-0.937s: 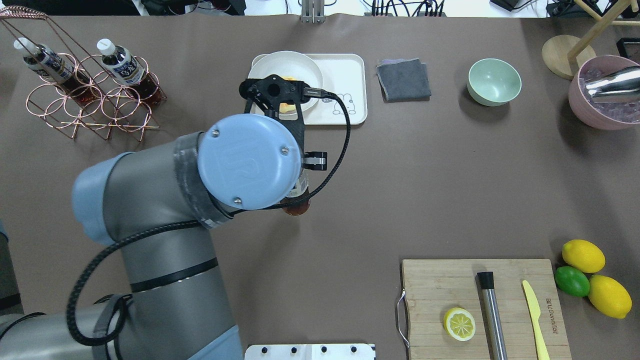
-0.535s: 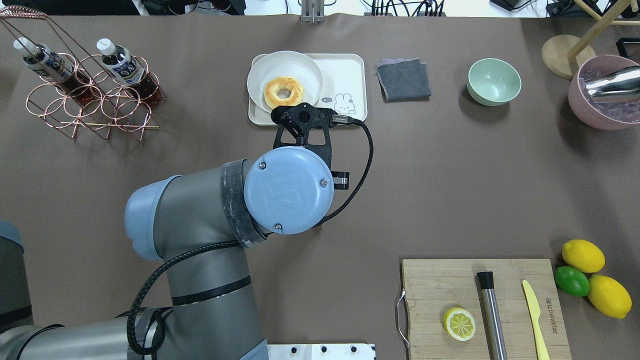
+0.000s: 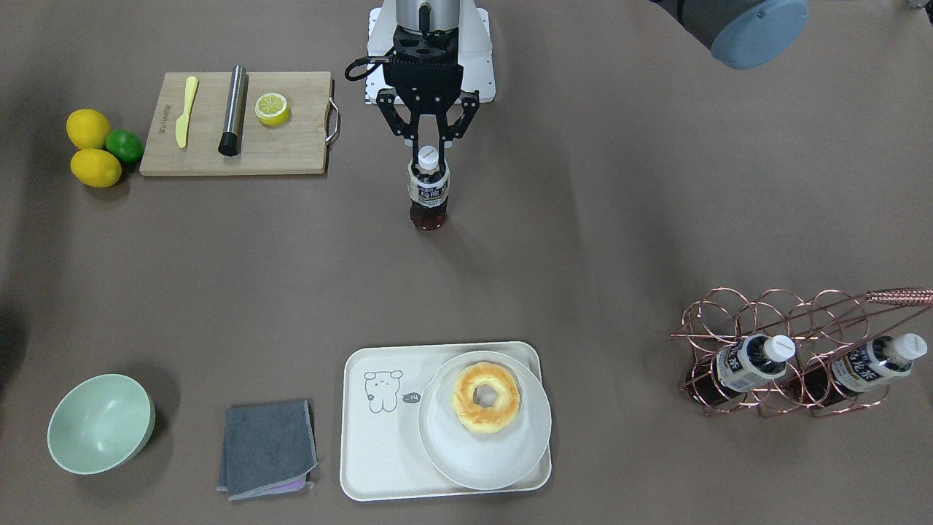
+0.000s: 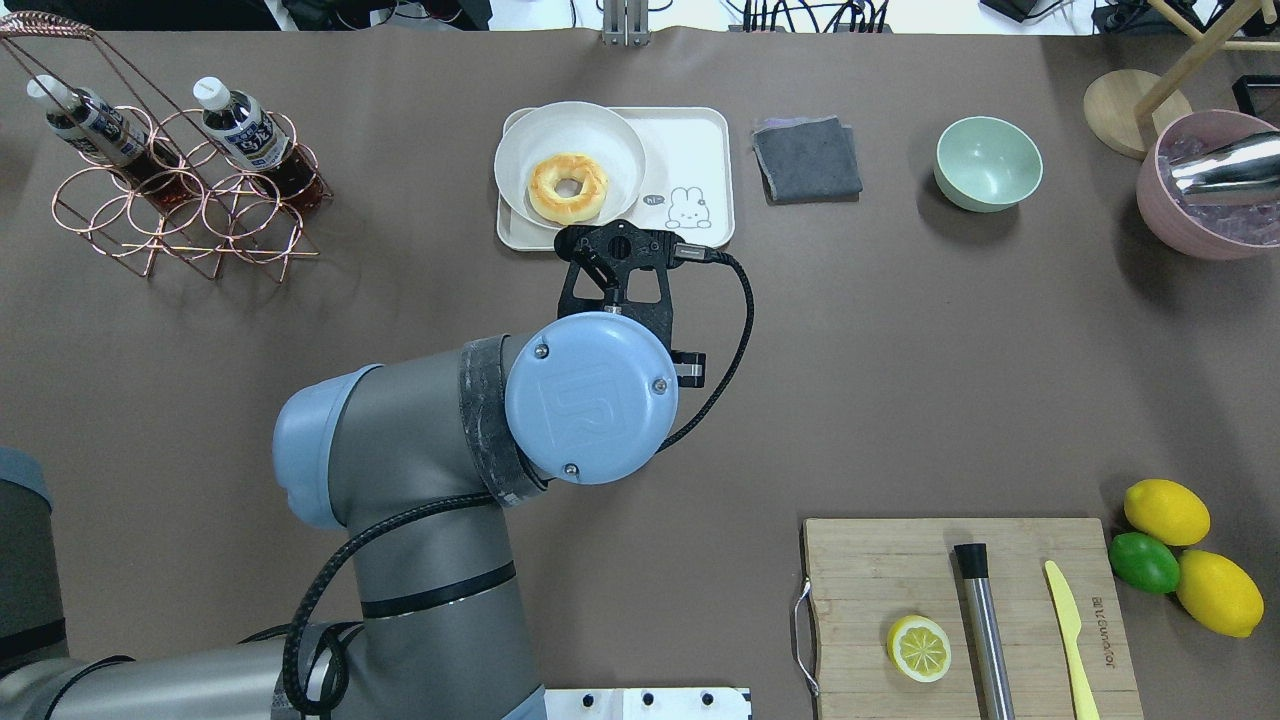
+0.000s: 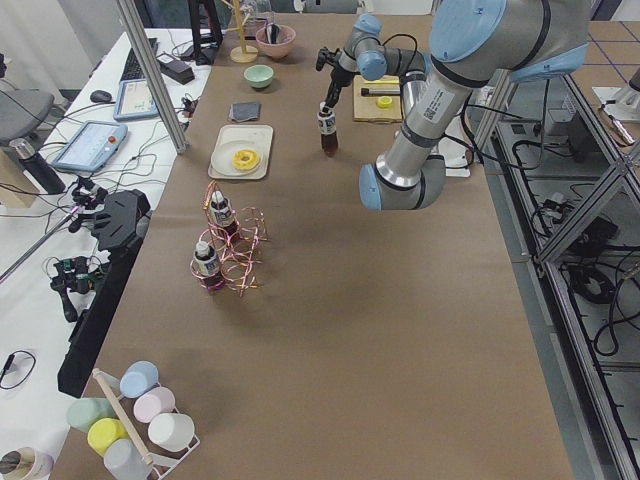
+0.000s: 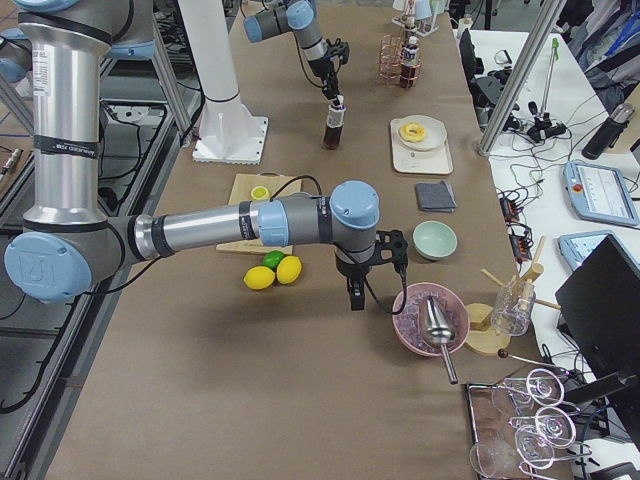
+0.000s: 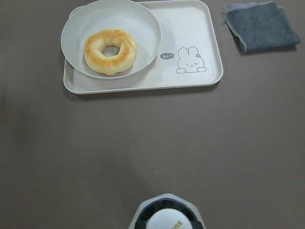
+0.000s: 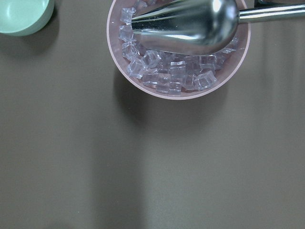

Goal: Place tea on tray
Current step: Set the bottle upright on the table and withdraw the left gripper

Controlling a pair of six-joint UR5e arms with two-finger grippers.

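Note:
The tea [image 3: 428,191] is a small bottle of dark drink with a white cap, upright in the middle of the table on the robot's side. My left gripper [image 3: 428,148] is shut on its cap from above. Whether its base touches the table I cannot tell. In the overhead view my wrist hides it. Its cap [image 7: 166,222] shows at the bottom of the left wrist view. The cream tray [image 3: 373,446] lies well beyond it, apart from it. My right gripper [image 6: 369,272] hangs beside the pink ice bowl; I cannot tell if it is open.
A white plate [image 4: 605,130] with a doughnut [image 4: 568,187] fills the tray's left half. Two more tea bottles lean in a copper wire rack [image 4: 170,200]. A grey cloth [image 4: 806,160], green bowl [image 4: 988,163], pink ice bowl [image 4: 1200,215], cutting board [image 4: 880,570] and lemons [image 4: 1166,510] lie to the right.
My left wrist has moved right and lower, uncovering the plate and doughnut. The bottle that showed under the wrist in the overhead view is now hidden.

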